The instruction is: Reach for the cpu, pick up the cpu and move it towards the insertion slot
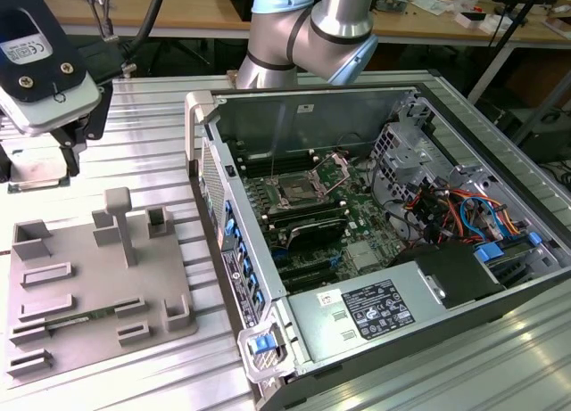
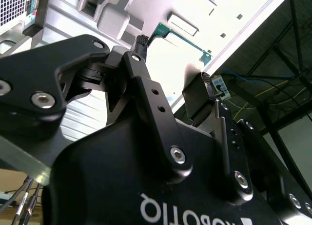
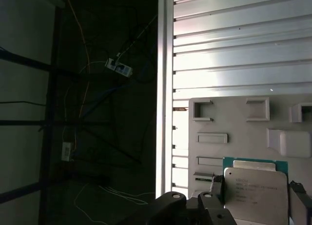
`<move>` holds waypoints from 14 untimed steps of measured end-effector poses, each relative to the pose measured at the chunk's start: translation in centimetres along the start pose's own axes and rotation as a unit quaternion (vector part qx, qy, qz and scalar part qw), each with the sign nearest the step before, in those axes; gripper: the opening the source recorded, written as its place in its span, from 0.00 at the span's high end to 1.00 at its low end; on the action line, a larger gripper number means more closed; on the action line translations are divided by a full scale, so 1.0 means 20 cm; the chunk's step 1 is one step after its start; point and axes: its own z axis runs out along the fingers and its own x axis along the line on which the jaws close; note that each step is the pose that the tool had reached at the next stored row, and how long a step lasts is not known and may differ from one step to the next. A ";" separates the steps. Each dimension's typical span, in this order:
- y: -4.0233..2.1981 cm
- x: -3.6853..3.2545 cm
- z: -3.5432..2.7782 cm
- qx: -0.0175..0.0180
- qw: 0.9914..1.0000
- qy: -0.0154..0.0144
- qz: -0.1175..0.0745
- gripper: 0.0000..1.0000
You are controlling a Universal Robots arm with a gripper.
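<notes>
At the exterior view's left, above the worktop [image 1: 152, 108], your hand [image 1: 37, 151] is closed on the cpu [image 3: 254, 191] by its edges, a grip that likely holds it level for seating; the insertion slot [image 1: 299, 193] lies well apart, inside the open case [image 1: 357, 103].

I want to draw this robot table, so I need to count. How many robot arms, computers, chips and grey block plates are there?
robot arm: 1
computer: 1
chip: 1
grey block plate: 1
Total: 4
</notes>
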 end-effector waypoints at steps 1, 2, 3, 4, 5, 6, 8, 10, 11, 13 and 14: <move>0.000 0.000 -0.002 0.000 1.000 0.000 0.000 0.45; 0.000 0.000 -0.003 0.000 1.000 0.000 0.000 0.45; 0.001 0.000 -0.006 0.000 1.000 0.000 0.000 0.45; 0.001 0.000 -0.008 0.000 1.000 0.000 0.000 0.45; 0.001 -0.001 -0.009 0.000 1.000 0.000 0.000 0.45; 0.001 -0.001 -0.009 0.000 1.000 0.000 0.000 0.45; 0.001 -0.004 -0.010 0.000 1.000 0.000 0.000 0.45; 0.001 -0.009 -0.010 0.000 1.000 0.000 0.000 0.45; 0.000 -0.013 -0.010 0.000 1.000 0.000 0.000 0.45; 0.001 -0.022 -0.010 0.000 1.000 0.000 0.000 0.45; 0.001 -0.023 -0.009 0.000 1.000 0.000 0.000 0.45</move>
